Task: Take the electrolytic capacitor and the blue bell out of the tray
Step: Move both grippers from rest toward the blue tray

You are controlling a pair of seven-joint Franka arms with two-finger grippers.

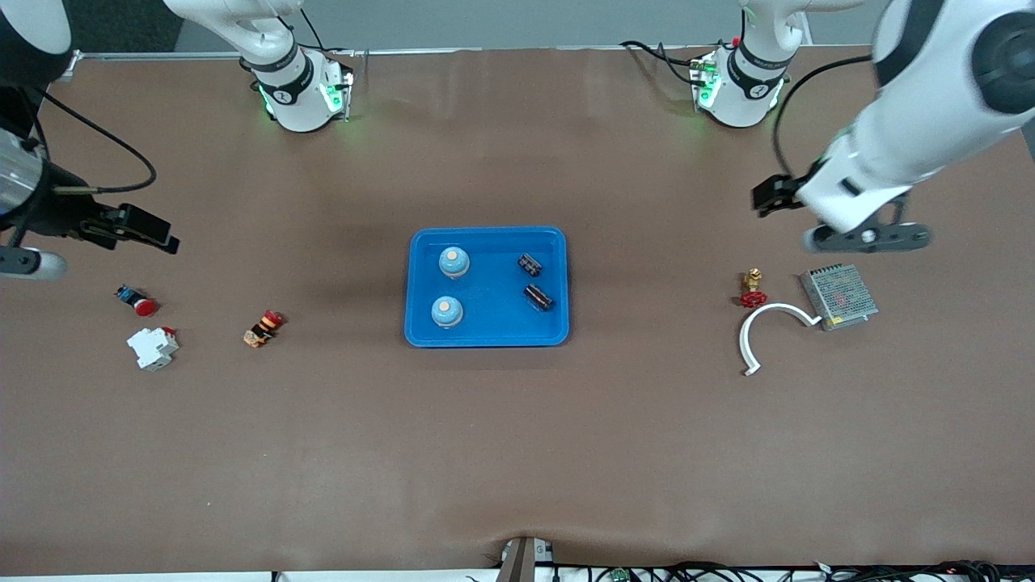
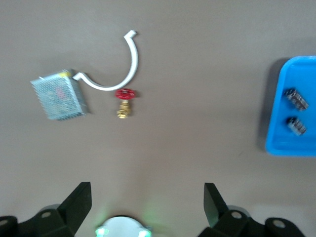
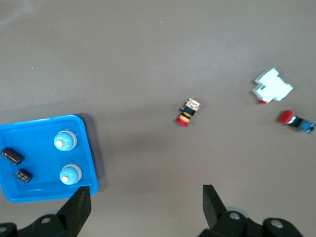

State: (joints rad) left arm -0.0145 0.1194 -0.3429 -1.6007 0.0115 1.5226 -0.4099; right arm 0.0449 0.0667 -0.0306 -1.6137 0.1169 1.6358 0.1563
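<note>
Both claws, the left claw (image 2: 147,197) and right claw (image 3: 146,200), hung with fingers apart, well off the tray (image 1: 486,333). The right claw's best start was descending squarely over a blue bell (image 1: 454,262).

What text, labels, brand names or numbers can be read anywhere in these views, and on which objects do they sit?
No text can be read for certain.
Bands on both robot bases: lettering present, too small to read.
Metal mesh box: a reddish patch shows through the mesh, blurred, no words legible.
Two capacitors in the blue tray: pale markings, unreadable.
Two blue bells: no markings visible.
</note>
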